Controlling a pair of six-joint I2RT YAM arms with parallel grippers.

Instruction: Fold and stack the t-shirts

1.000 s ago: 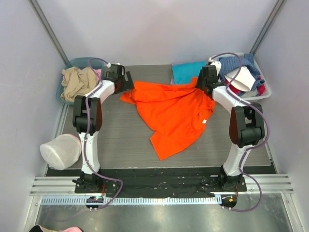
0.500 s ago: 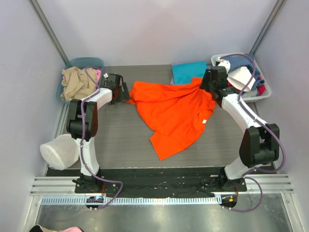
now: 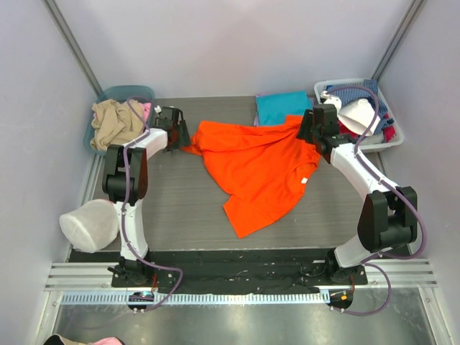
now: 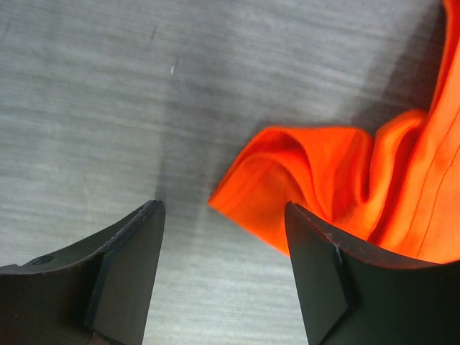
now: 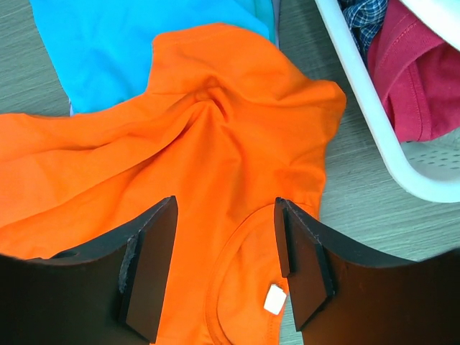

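The orange shirt [image 3: 259,169] lies rumpled on the worktop [image 3: 180,208], overlapping the teal shirt [image 3: 277,108] at the far edge. Both spread and empty, the left jaws straddle a sleeve tip [image 4: 248,194] and the right jaws hover above the collar [image 5: 219,273]. Pinch deeply before spreading flat.

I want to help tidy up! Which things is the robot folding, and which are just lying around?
For the job: orange shirt.
Just lying about: teal shirt, white basket of clothes, blue bin, beige cloth, white bag.
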